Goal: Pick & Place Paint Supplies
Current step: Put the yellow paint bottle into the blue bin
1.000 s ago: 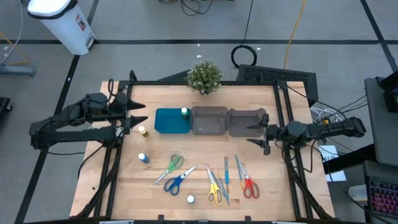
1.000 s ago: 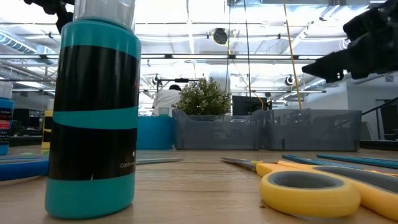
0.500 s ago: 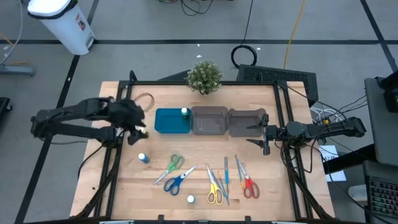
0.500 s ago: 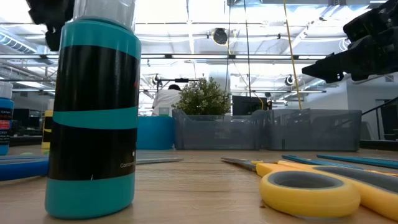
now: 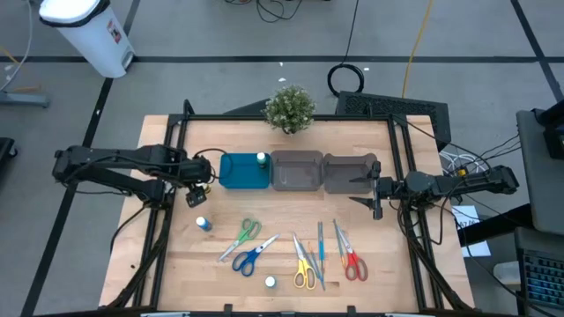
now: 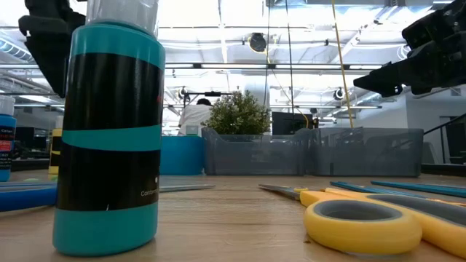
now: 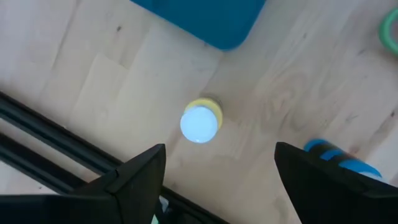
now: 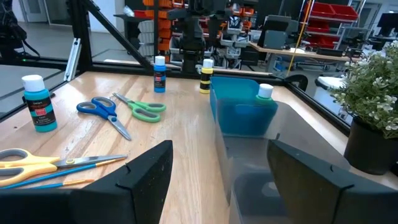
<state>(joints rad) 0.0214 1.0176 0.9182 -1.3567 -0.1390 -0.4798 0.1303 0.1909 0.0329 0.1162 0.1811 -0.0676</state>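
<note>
A yellow bottle [image 7: 200, 122] with a white cap stands upright on the table, left of the teal tray [image 5: 238, 176]. My left gripper [image 7: 217, 180] hangs open above it and points down, one finger on each side and clear of it. A blue bottle [image 5: 203, 224] stands nearer the front, a teal bottle [image 5: 270, 282] at the front edge, and a green bottle [image 5: 261, 159] in the tray. Green [image 5: 244, 234], blue [image 5: 253, 255], yellow [image 5: 304, 267] and red scissors [image 5: 353, 262] and thin blue brushes [image 5: 321, 246] lie flat. My right gripper [image 5: 374, 195] waits open and level at the right.
Two grey translucent bins [image 5: 324, 172] stand right of the tray, and a potted plant [image 5: 290, 108] stands at the far edge. Black frame rails [image 5: 159, 220] run along the table's left and right sides. Bare wood lies between the tray and the scissors.
My left gripper has tipped from level to pointing down and has sunk toward the yellow bottle, staying open. The bottles, scissors and brushes have kept their places.
</note>
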